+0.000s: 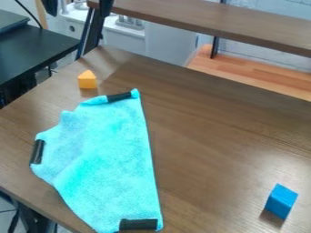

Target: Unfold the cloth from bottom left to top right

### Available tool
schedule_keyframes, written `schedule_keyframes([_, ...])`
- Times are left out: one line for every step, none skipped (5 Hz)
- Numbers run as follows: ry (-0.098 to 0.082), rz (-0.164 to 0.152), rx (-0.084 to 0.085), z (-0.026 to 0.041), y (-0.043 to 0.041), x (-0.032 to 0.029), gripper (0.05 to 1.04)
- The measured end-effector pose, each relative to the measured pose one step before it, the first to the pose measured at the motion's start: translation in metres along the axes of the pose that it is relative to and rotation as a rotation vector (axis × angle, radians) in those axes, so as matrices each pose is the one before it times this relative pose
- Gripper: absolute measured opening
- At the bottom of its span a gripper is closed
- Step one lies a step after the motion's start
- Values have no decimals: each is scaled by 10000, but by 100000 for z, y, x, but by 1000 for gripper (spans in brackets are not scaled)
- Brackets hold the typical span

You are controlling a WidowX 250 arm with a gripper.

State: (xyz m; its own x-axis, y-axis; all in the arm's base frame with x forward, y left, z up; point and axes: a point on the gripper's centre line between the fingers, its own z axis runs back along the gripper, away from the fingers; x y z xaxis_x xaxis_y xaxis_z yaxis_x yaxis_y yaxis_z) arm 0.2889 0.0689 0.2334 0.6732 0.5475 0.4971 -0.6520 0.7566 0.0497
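The gripper is at the top edge, left of centre, with its two dark fingertips wide apart and nothing between them. Below it, on the left half of the table, lies the turquoise cloth, well apart from the gripper. The cloth is partly folded, with a long straight right side and an uneven, rumpled left side. Black strips mark it at the top, at the left and along the bottom. Any layer underneath is hidden.
An orange block stands just beyond the cloth's top end. A blue block sits at the lower right of the brown table. A raised brown shelf crosses the top right, and a dark table stands at the upper left.
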Motion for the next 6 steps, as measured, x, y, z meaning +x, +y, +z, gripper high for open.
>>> schedule_keyframes([343, -240, -17, -947, -308, -734, 1001])
schedule_keyframes([807, -262, -847, -3988, 2918, -622, 1001])
schedule_keyframes([740, -325, -1360, -3174, 1740, -223, 1001])
schedule_keyframes([-104, -550, -291, -2362, 2776, -373, 1001])
schedule_keyframes([-11, -827, 452, -2450, 1044, -1359, 1001])
schedule_keyframes([115, -204, -119, -2520, 873, -961, 1001])
